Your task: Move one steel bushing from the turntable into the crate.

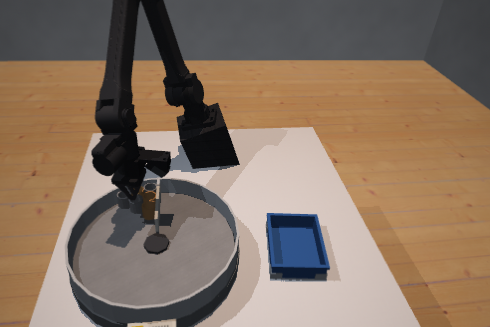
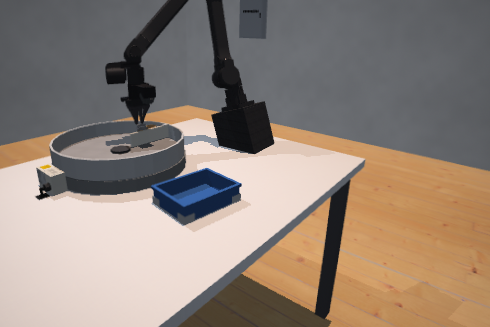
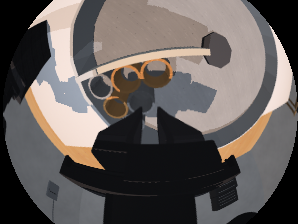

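Note:
The grey round turntable (image 1: pixel 152 249) has a raised rim and a black hub (image 1: pixel 156 244) at its middle. A cluster of short sleeves stands at its back left: steel grey bushings (image 1: pixel 123 199) beside brass-coloured ones (image 1: pixel 149 201). In the wrist view a steel ring (image 3: pixel 100 86) sits left of the orange rings (image 3: pixel 156 72). My gripper (image 1: pixel 131 191) hovers just above this cluster, pointing down. It also shows in the exterior view (image 2: pixel 139 119). In the wrist view the fingers stand narrowly apart with nothing between them. The blue crate (image 1: pixel 297 244) is empty, to the right of the turntable.
A thin white bar (image 1: pixel 158 206) runs from the hub toward the rim next to the sleeves. The arm's black base block (image 1: pixel 207 141) stands behind the turntable. A small control box (image 2: pixel 50 179) is fixed to the turntable's side. The table edge is close to the right of the crate (image 2: pixel 196 194).

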`<move>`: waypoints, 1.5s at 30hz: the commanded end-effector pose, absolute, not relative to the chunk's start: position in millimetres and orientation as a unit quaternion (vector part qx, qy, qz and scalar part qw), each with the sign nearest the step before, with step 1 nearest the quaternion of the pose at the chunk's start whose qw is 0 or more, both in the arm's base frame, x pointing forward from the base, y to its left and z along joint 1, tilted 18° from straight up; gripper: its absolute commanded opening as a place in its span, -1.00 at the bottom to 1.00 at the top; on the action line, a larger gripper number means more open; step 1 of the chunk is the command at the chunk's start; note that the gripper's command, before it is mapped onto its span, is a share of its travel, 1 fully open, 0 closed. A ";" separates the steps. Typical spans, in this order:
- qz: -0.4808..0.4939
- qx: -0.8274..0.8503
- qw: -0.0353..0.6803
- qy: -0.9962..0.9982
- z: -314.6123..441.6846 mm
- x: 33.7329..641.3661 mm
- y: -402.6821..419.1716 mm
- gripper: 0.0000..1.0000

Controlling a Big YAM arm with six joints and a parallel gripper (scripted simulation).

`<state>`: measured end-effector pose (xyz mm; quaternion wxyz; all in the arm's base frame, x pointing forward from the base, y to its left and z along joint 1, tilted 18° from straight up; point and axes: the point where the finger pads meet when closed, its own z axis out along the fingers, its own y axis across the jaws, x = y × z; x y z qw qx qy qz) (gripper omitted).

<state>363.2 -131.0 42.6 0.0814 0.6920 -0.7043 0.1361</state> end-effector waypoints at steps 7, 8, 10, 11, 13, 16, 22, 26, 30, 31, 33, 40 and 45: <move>0.136 0.692 0.081 -0.704 30.8 365.0 -138.3 -0.62; 0.141 0.691 0.078 -0.704 32.9 370.2 -140.0 -0.62; 0.151 0.689 0.071 -0.705 39.4 374.9 -141.8 -0.62; 0.156 0.688 0.068 -0.705 43.6 374.6 -141.9 -0.62; 0.156 0.688 0.068 -0.705 43.6 374.6 -141.9 -0.62; 0.153 0.690 0.070 -0.704 40.6 375.8 -141.4 -0.62; 0.154 0.690 0.070 -0.704 40.6 375.8 -141.4 -0.62; 0.154 0.690 0.070 -0.704 40.6 375.8 -141.4 -0.62; 0.154 0.690 0.070 -0.704 40.6 375.8 -141.4 -0.62; 0.154 0.690 0.070 -0.704 40.6 375.8 -141.4 -0.62; 0.154 0.690 0.070 -0.704 40.6 375.8 -141.4 -0.62; 0.154 0.690 0.070 -0.704 40.6 375.8 -141.4 -0.62; 0.154 0.690 0.070 -0.704 40.6 375.8 -141.4 -0.62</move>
